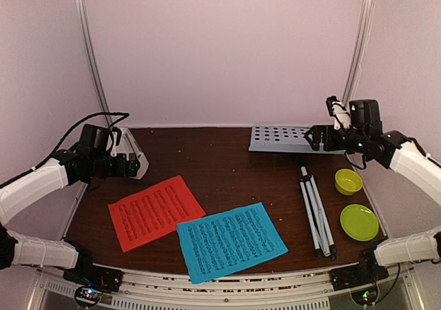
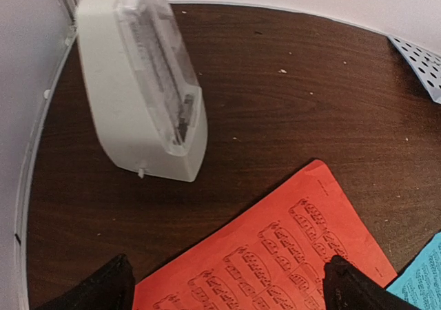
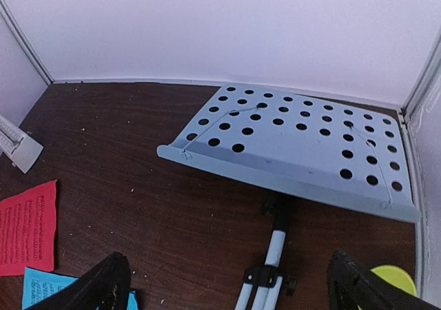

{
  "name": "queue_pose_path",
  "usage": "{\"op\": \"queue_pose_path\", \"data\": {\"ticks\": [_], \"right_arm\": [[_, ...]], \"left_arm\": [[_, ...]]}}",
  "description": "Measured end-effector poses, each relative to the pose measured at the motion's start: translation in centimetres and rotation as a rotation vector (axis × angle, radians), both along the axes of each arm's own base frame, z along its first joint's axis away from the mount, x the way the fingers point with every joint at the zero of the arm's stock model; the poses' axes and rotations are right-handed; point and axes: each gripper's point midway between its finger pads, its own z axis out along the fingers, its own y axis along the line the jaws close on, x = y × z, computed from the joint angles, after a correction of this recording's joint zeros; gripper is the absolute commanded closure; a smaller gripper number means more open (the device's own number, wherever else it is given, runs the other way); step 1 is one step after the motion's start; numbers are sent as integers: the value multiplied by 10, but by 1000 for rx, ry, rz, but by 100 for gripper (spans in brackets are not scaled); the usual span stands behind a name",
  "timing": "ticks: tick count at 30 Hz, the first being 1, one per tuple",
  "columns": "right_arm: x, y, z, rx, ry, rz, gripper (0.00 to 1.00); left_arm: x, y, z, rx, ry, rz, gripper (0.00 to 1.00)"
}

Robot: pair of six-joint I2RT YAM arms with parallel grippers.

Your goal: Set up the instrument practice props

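Note:
The white perforated music-stand desk lies at the back right, its folded white tripod legs stretched toward the front edge. My right gripper hovers open over the desk's right part; in the right wrist view the desk and legs lie ahead of the empty gripper. The red-orange sheet and blue sheet lie flat at the front. The white metronome sits at the back left. My left gripper is open beside it, apart from the metronome and above the red-orange sheet.
A yellow-green bowl and a yellow-green plate sit at the right, just beyond the tripod legs. White walls close in the back and both sides. The blue sheet's front corner reaches the table's near edge.

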Motion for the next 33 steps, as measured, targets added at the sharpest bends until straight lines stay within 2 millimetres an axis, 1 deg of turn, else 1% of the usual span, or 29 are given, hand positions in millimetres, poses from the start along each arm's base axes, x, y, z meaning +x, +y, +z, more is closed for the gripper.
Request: {"op": "queue_pose_path", "data": {"ticks": [2, 4, 5, 6, 9, 10, 11, 14, 17, 20, 25, 28, 30, 33], "right_arm": [[25, 11, 8, -49, 7, 50, 0], [48, 24, 12, -93, 24, 111, 0], [60, 31, 11, -112, 30, 141, 0], [66, 35, 9, -125, 39, 163, 0], [91, 49, -7, -177, 80, 238, 0], [101, 54, -18, -206, 110, 272, 0], [103, 55, -21, -207, 116, 276, 0], [119, 61, -46, -255, 176, 322, 0], [127, 63, -72, -299, 242, 356, 0], [134, 63, -92, -333, 299, 383, 0], [149, 60, -117, -378, 362, 414, 0], [150, 53, -135, -404, 412, 423, 1], [149, 47, -144, -425, 443, 424, 3], [145, 38, -156, -448, 484, 427, 10]], "left_arm": [[4, -14, -6, -33, 1, -43, 2], [6, -28, -9, -71, -4, -82, 2], [8, -33, -9, -86, -7, -97, 2], [9, -40, -10, -111, -12, -120, 2], [9, -58, -9, -185, -29, -180, 2], [8, -64, -8, -211, -37, -201, 2], [7, -71, -8, -241, -46, -223, 2], [1, -87, -9, -325, -68, -288, 2], [-10, -102, -12, -392, -70, -350, 2], [-22, -117, -14, -444, -67, -415, 2], [-36, -143, -4, -518, -88, -530, 2], [-42, -157, 3, -550, -102, -584, 2], [-45, -163, 4, -562, -100, -607, 2], [-48, -171, 2, -576, -90, -631, 2]]}}
